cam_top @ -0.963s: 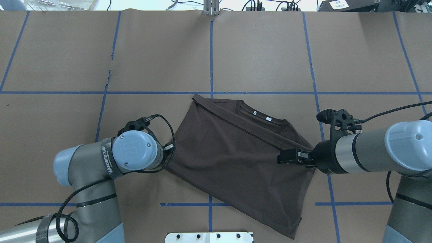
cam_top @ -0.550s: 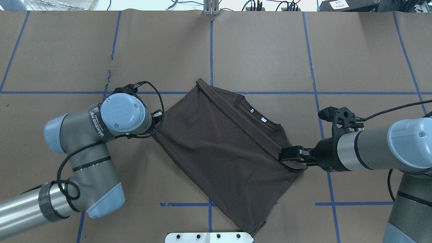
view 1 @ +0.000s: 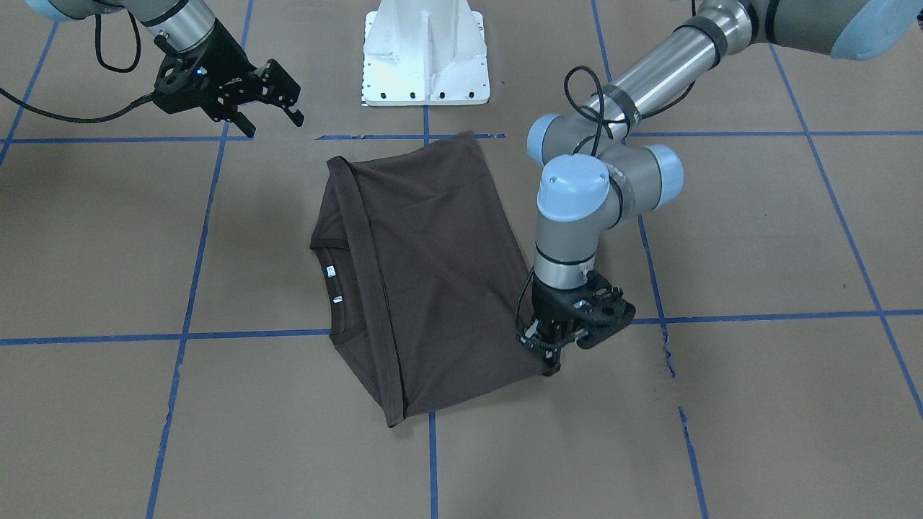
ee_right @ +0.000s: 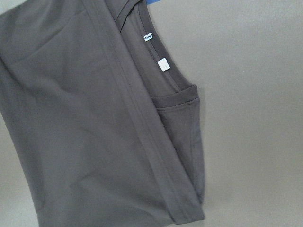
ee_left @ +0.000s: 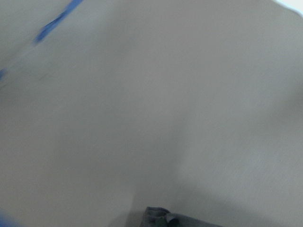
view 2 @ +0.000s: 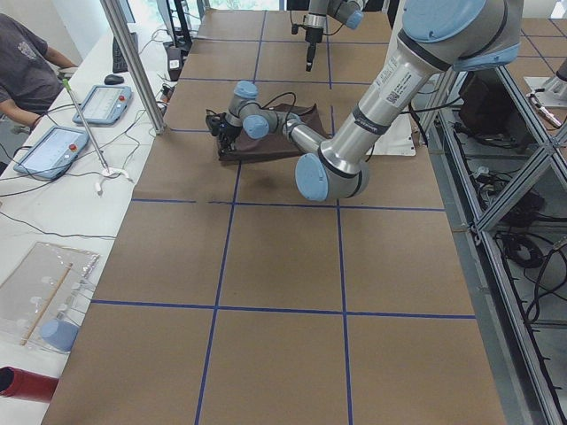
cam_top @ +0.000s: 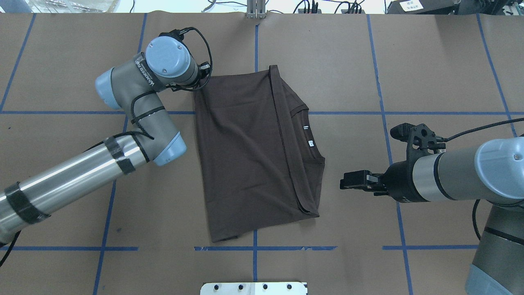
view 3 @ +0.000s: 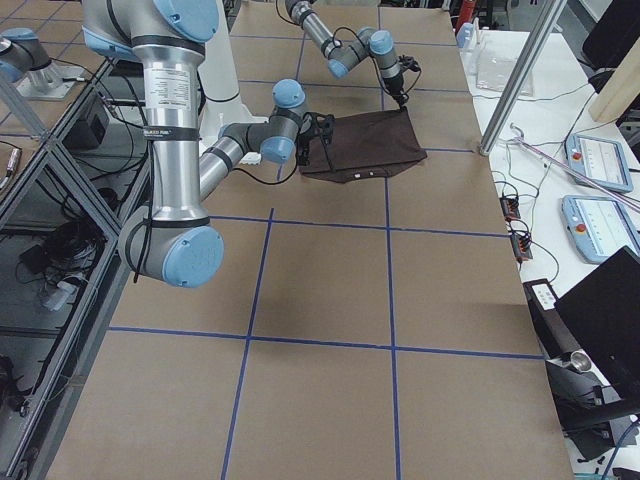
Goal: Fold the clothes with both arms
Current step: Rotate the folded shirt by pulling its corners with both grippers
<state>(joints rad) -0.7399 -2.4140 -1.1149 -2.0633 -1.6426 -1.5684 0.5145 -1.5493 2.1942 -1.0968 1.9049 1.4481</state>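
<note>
Shirt (cam_top: 245,155) lies flat, part-folded, with the collar (cam_top: 305,135) and its tags (cam_top: 308,135) on the side nearest my right arm. My left gripper (view 1: 551,355) points down at a slant on the shirt's corner farthest from my base, fingers together, pinching the cloth as far as I can tell; the wrist view is blurred. My right gripper (view 1: 274,124) hangs off the shirt's collar side, fingers apart, holding nothing.

My read: squaring the shirt for the next fold. To do it well, set the pinched corner flat, keep that edge taut, let go only once it rests, then lift straight up so the thin cloth doesn't trail.

Under the shirt is brown paper (cam_top: 430,61) with blue tape lines (cam_top: 446,112), and a tear (view 1: 669,357) lies beyond the pinched corner. White base (view 1: 425,50) stands on the shirt's robot side. Operator (view 2: 27,66) and tablets (view 2: 53,146) sit well away from the shirt.
</note>
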